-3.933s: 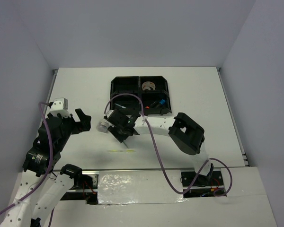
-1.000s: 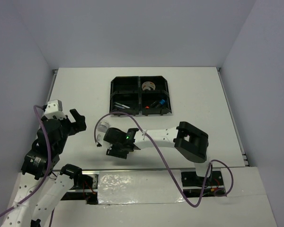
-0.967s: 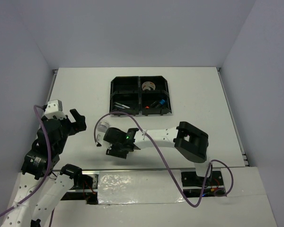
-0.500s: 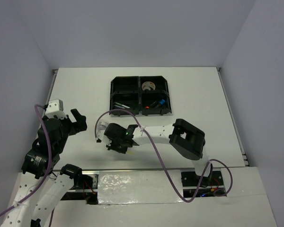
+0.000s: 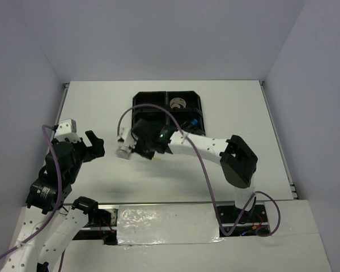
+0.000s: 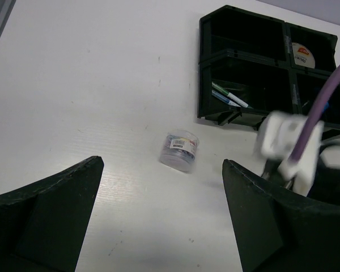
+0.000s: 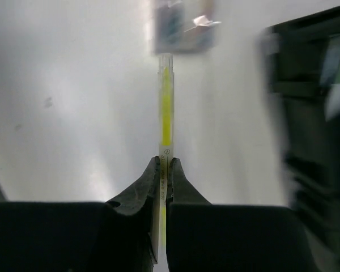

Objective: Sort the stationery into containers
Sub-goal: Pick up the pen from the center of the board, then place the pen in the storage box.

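My right gripper (image 7: 163,164) is shut on the yellow-green stick (image 7: 165,107), which points forward from the jaws, above the table. In the top view the right gripper (image 5: 141,146) hovers just in front of the black tray (image 5: 135,104), near its left front corner. A clear round tub (image 5: 123,151) lies on the table just left of it, and shows past the stick's tip (image 7: 183,25). My left gripper (image 6: 163,164) is open and empty, off to the left, with the tub (image 6: 179,151) ahead of it.
The tray (image 6: 242,55) holds thin pens (image 6: 229,96) in its near left compartment, a tape roll (image 5: 178,103) in its far right one and a blue-capped highlighter (image 5: 188,122) in its near right one. The right arm's purple cable (image 5: 153,109) loops over the tray.
My right gripper has shut on the yellow-green stick near the table's front and carried it up and back toward the tray. The left arm has barely moved.
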`<action>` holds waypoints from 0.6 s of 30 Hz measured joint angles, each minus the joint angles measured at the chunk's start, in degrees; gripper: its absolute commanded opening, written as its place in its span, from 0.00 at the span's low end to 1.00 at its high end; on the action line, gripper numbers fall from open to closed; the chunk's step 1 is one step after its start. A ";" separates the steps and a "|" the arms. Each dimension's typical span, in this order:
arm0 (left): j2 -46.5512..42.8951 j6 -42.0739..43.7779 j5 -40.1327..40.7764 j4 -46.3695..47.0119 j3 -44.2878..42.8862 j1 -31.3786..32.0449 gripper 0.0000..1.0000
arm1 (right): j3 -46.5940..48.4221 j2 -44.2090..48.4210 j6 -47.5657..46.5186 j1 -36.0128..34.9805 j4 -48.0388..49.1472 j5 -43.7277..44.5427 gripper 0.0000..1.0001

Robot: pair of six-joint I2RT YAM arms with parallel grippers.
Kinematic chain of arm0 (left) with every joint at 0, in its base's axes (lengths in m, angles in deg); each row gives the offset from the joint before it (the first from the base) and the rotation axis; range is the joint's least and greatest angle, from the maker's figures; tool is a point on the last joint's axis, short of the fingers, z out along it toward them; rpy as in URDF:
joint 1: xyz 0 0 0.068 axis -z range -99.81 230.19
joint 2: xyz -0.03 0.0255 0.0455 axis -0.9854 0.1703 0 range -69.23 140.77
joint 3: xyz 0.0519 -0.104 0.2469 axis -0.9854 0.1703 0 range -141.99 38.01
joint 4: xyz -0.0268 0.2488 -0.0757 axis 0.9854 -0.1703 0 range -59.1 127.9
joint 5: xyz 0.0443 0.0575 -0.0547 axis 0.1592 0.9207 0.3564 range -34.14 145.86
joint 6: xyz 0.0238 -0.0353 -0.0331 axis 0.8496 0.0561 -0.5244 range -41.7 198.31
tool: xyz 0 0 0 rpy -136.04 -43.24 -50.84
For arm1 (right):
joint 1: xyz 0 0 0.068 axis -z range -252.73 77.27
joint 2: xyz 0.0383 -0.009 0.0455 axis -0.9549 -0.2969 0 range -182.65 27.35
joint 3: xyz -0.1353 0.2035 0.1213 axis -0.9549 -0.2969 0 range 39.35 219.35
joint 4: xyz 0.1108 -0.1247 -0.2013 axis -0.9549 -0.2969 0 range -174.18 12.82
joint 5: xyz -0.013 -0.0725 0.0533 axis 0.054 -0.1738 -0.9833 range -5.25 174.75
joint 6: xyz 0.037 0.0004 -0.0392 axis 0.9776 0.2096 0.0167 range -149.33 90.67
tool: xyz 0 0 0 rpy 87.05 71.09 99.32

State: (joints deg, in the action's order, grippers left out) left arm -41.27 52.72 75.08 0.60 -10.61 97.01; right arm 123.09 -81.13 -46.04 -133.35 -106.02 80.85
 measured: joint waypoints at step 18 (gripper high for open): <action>0.11 0.04 -0.04 0.02 0.00 -0.13 0.99 | 39.98 -21.92 -8.98 15.50 -14.23 4.15 0.14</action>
State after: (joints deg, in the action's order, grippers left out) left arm -41.16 52.76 75.04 0.62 -10.61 96.88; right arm 163.07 -103.06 -55.03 -117.86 -120.25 85.00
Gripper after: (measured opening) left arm 0.994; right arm 0.126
